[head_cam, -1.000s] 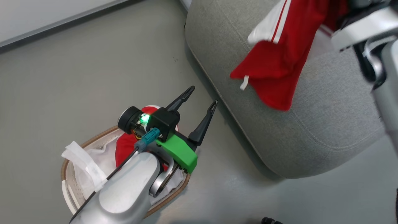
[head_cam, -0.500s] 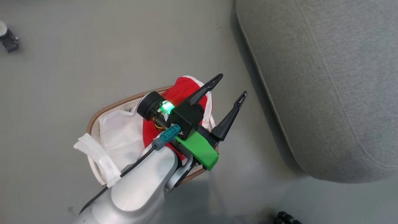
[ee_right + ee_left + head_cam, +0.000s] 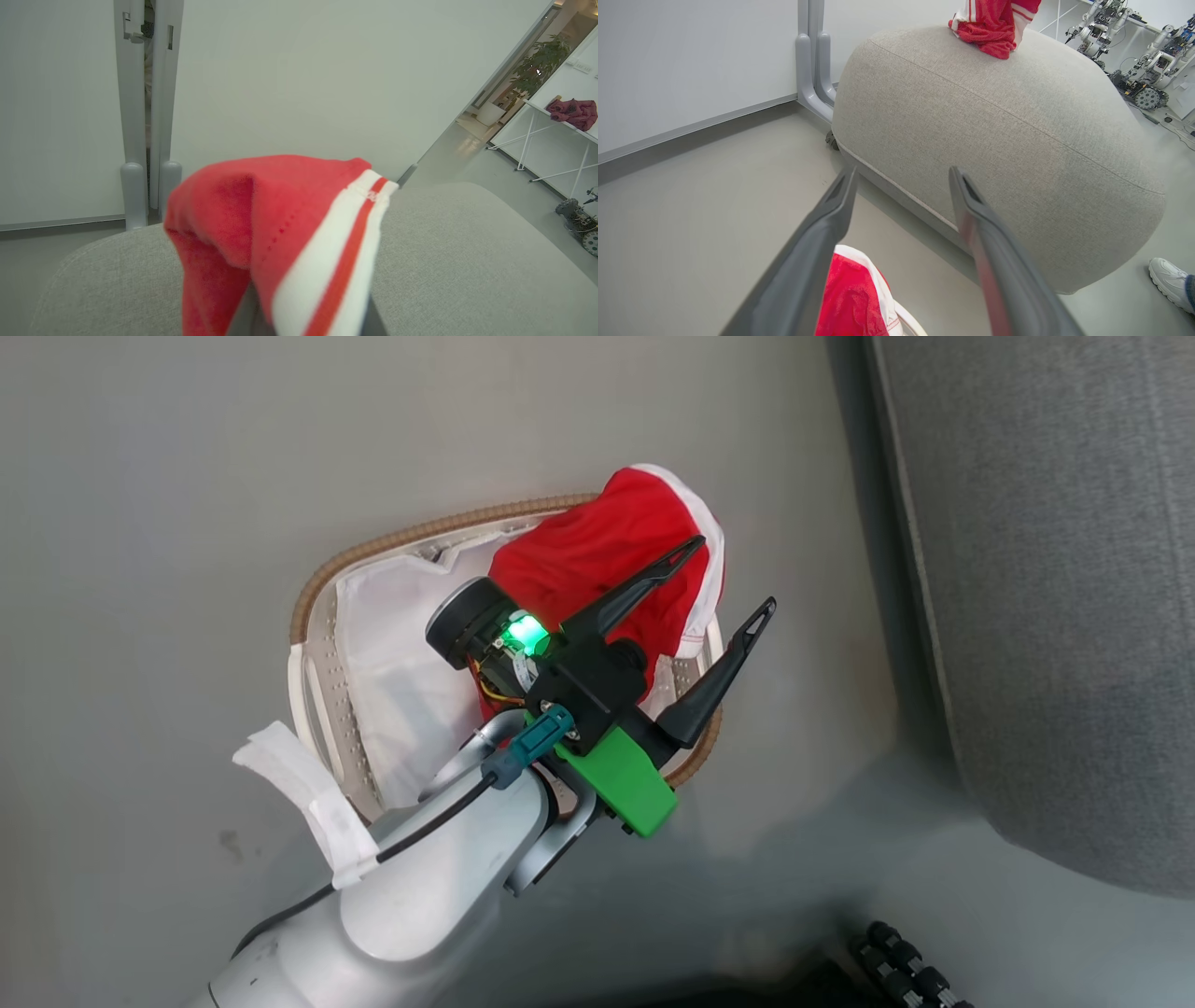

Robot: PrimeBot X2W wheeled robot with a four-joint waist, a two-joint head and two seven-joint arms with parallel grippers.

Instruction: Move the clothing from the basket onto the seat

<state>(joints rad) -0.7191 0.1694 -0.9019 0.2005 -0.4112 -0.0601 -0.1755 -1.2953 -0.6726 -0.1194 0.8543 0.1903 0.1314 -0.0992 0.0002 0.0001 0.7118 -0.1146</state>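
The basket [image 3: 316,588], cream with a brown woven rim, stands on the floor and holds a white cloth [image 3: 397,663] and a red garment with white trim [image 3: 597,546]. That garment also shows at the bottom of the left wrist view [image 3: 852,298]. My left gripper [image 3: 731,575] hangs open above the basket's right end, with nothing between its fingers [image 3: 817,242]. The grey seat [image 3: 1055,597] rises to the right. The striped red garment [image 3: 299,219] is draped over my right gripper [image 3: 309,322], which is shut on it above the seat [image 3: 458,252]. It also shows atop the seat [image 3: 992,23].
Grey floor surrounds the basket. A wall and a grey post [image 3: 812,60] stand behind the seat. A person's white shoe [image 3: 1169,282] is at the seat's right. Other robots [image 3: 1134,46] stand farther back. A black ribbed part [image 3: 906,961] lies at the head view's bottom edge.
The head camera has swung down and left, so the seat slid right and the striped garment left that view. The basket now shows more fully. My left gripper stays open above it.
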